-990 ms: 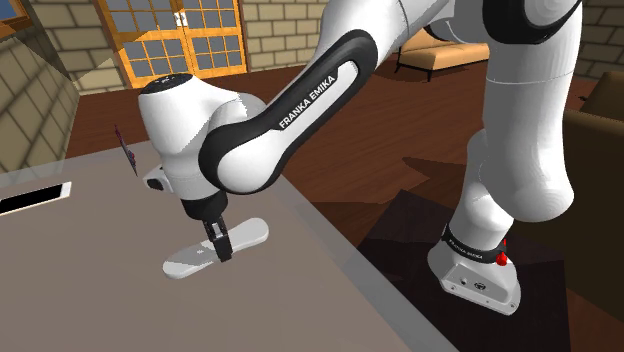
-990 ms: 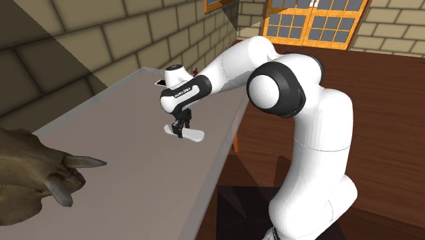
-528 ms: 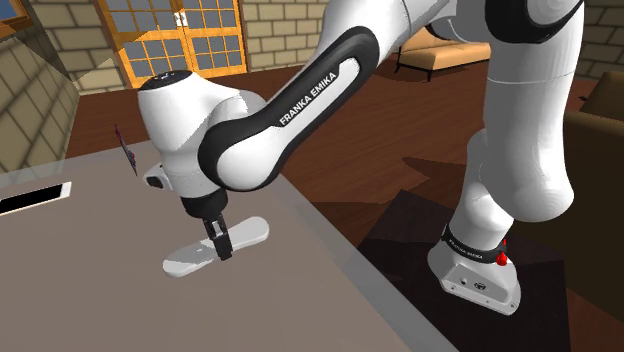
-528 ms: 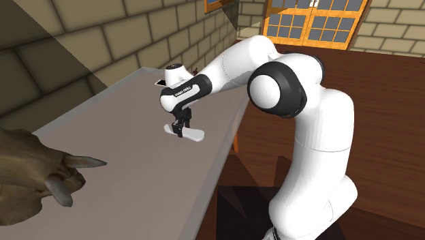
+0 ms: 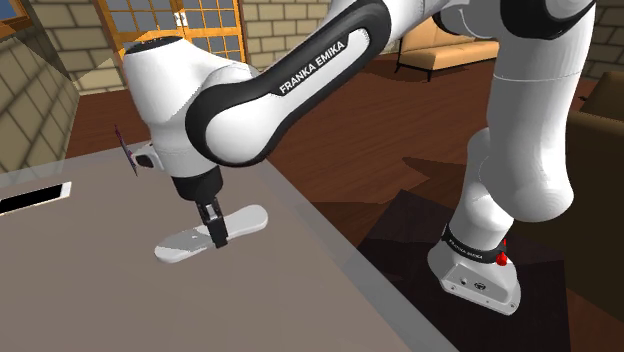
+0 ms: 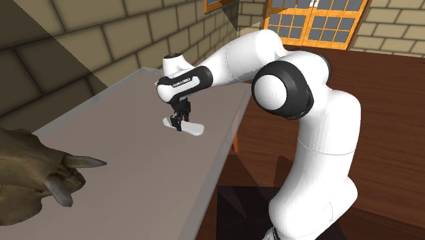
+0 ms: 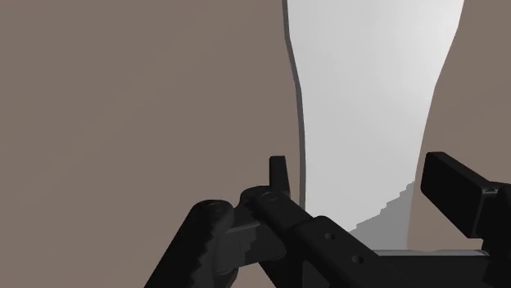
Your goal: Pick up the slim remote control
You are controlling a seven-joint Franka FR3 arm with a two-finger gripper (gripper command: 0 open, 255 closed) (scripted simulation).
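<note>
Item: slim remote control [image 5: 243,218], plain white, long with rounded ends, near the middle of a grey-brown table [image 5: 140,315]. In the shoulder view it lies slantwise, one end toward that view's lower left, the other toward the table's edge. In the second exterior view the remote [image 6: 193,129] sits close to the table's [image 6: 122,157] floor-side edge; whether it is touching the surface or just above it cannot be told. Holder: black gripper [image 5: 215,232], pointing straight down from the white arm [image 5: 300,80] and clamped across the remote at about mid-length; seen likewise in the second exterior view [image 6: 178,123]. In the wrist view the gripper [image 7: 367,190] has its fingers [image 7: 279,173] set one against each long side of the pale remote [image 7: 368,90], which runs away from them over the brown tabletop. Other table contents: a flat black slab with a white border [image 5: 35,198] at the shoulder view's left edge, well apart from the remote; a small dark purple object [image 5: 127,152] standing beyond the gripper; a dark brown horned figure [image 6: 37,174] at the second exterior view's lower left. Surroundings: brick walls, wood-framed glazed doors [image 5: 180,40], dark wooden floor, a tan sofa [image 5: 440,50].
</note>
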